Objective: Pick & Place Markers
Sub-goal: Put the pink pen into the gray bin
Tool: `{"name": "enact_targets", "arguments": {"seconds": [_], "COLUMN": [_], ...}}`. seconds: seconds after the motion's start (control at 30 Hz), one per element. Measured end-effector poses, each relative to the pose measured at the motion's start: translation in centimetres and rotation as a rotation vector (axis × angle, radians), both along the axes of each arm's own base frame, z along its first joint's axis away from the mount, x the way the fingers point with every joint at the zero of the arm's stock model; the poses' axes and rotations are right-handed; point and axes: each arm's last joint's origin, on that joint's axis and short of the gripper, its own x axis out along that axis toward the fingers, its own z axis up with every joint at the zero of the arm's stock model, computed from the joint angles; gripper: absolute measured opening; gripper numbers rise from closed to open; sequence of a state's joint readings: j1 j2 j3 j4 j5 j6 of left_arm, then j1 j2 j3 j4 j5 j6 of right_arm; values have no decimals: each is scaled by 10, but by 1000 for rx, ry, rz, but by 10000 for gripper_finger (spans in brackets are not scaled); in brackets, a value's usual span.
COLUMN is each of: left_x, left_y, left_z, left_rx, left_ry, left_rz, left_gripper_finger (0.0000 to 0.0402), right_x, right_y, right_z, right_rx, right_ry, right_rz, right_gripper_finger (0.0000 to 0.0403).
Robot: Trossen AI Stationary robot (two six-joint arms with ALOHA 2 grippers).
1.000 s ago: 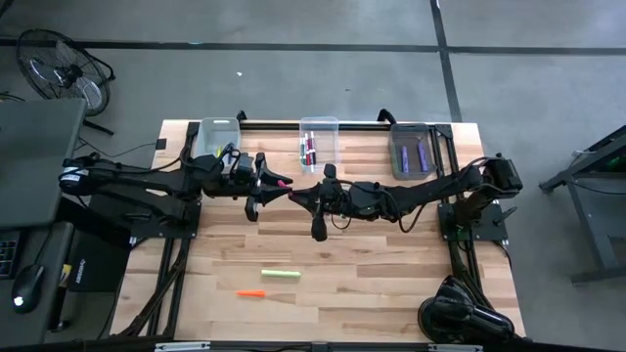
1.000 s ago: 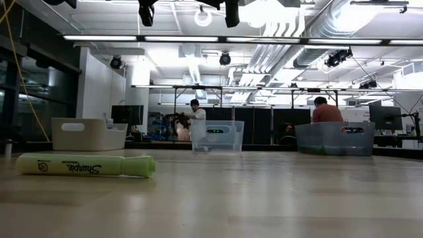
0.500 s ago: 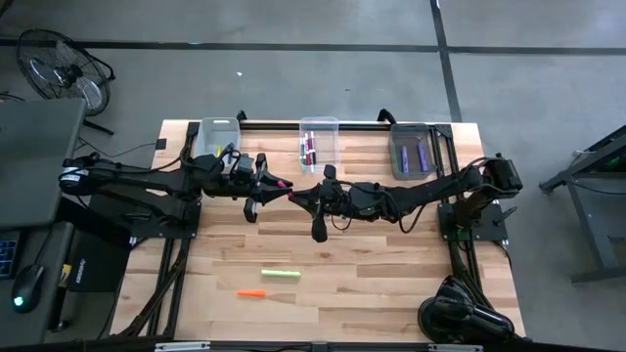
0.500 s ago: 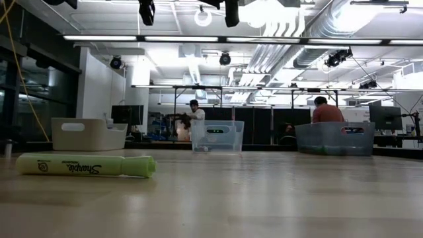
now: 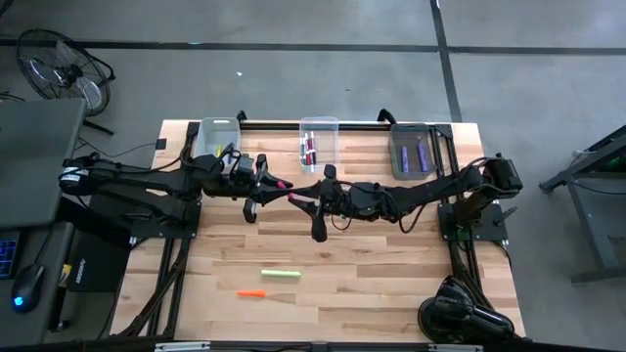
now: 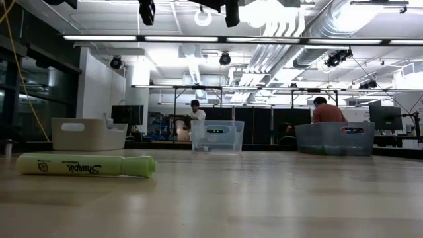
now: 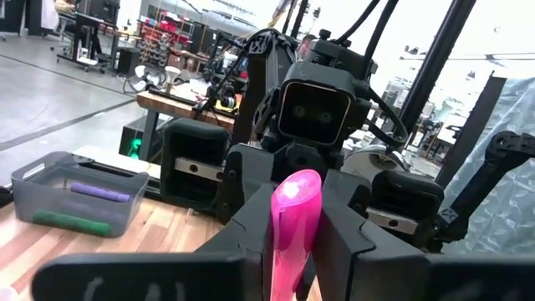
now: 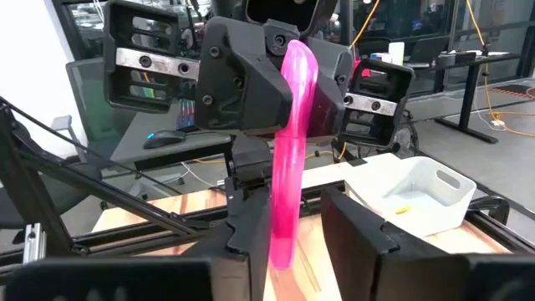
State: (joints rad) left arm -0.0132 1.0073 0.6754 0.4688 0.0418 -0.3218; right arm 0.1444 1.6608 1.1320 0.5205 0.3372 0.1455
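A pink marker (image 5: pixel 285 187) is held in the air over the middle of the table, between my two grippers, which face each other. My left gripper (image 5: pixel 275 184) is shut on it. In the left wrist view the marker (image 7: pixel 292 221) sticks out forward from the left gripper (image 7: pixel 292 251). My right gripper (image 5: pixel 298 196) is open. Its fingers stand on either side of the marker's other end (image 8: pixel 284 226), with a gap on one side. A light green marker (image 5: pixel 280 275) (image 6: pixel 86 165) and an orange marker (image 5: pixel 250 293) lie flat on the near part of the table. My left gripper pinches the pink marker between its two fingers near one end (image 7: pixel 288 259). The fingers come level from the table's left and lie along the marker. The marker is lifted clear, and its free rounded end (image 7: pixel 298 184) points at the right gripper. Whether the right gripper touches the marker, I cannot tell.
Three bins stand along the far edge. The left one is white (image 5: pixel 219 132). The middle one is clear (image 5: pixel 319 144) and holds red and dark markers. The right one is grey (image 5: pixel 415 154) and holds purple and green markers. People sit at desks beyond the table (image 6: pixel 326 109).
The gap between the two grippers has not changed, and the pink marker's free end is still in between the right gripper's fingers. The markers on the table have not moved.
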Motion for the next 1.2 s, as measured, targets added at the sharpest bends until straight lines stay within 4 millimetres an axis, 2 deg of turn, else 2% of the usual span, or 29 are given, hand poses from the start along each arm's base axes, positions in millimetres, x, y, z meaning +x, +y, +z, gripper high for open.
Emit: {"name": "enact_targets", "arguments": {"seconds": [0.43, 0.7, 0.93, 1.2], "left_x": [0, 1, -2, -19], "left_y": [0, 1, 3, 9], "left_z": [-1, -6, -4, 3], "left_rx": [2, 7, 19, 25], "left_ry": [9, 58, 56, 71], "left_rz": [3, 37, 101, 307], "left_gripper_finger": [50, 50, 50, 50], "right_x": [0, -5, -28, -59], "right_y": [2, 4, -1, -10], "right_z": [-1, -7, 8, 21], "right_rx": [34, 47, 67, 133], "right_ry": [4, 106, 198, 308], "right_rz": [63, -25, -111, -226], "right_gripper_finger": [182, 197, 198, 197]}}
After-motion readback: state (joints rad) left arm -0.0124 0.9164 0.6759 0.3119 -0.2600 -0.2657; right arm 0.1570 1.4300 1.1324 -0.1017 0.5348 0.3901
